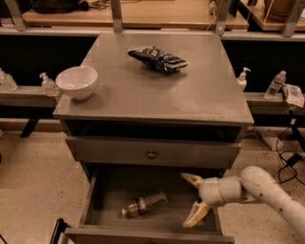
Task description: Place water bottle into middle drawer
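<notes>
Mid drawer: bottle flat, claw splayed nearby.

Grey cabinet on speckled floor, wooden bench behind.

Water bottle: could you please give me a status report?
Gripper open, at middle drawer's right side. Water bottle lying loose on its side in the tray. Nothing between them.

The white arm reaches in from the lower right edge of the view and points leftward, its gripper low and right of centre, tan jaws spread wide apart, one above the other, gripping nothing.
</notes>
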You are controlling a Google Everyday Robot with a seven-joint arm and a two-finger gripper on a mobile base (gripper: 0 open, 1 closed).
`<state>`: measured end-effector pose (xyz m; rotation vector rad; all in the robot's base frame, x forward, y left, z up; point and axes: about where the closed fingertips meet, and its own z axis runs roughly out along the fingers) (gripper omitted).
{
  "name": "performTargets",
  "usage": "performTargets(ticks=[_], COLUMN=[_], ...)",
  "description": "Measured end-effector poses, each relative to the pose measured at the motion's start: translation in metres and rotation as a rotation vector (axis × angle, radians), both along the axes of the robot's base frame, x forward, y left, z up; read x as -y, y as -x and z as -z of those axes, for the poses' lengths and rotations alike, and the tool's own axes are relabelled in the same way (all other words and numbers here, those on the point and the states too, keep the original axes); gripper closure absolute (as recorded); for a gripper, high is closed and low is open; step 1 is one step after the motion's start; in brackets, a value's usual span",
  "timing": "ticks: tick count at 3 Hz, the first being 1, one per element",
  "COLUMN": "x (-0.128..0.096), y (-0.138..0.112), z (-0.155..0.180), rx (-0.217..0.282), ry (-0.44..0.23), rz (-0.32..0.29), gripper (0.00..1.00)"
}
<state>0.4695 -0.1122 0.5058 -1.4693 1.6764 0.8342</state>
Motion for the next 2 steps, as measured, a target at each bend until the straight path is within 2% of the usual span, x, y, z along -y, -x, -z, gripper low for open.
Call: performTargets(ticks=[1,2], x=[0.0519,0.0421], y=[0.0077,0.0076], z=[-0.0097,-0.0072], rx=[-0.077,-0.068], ry=[-0.016,-0.016], rz=[0.025,0.018], gripper=[0.00,0.00])
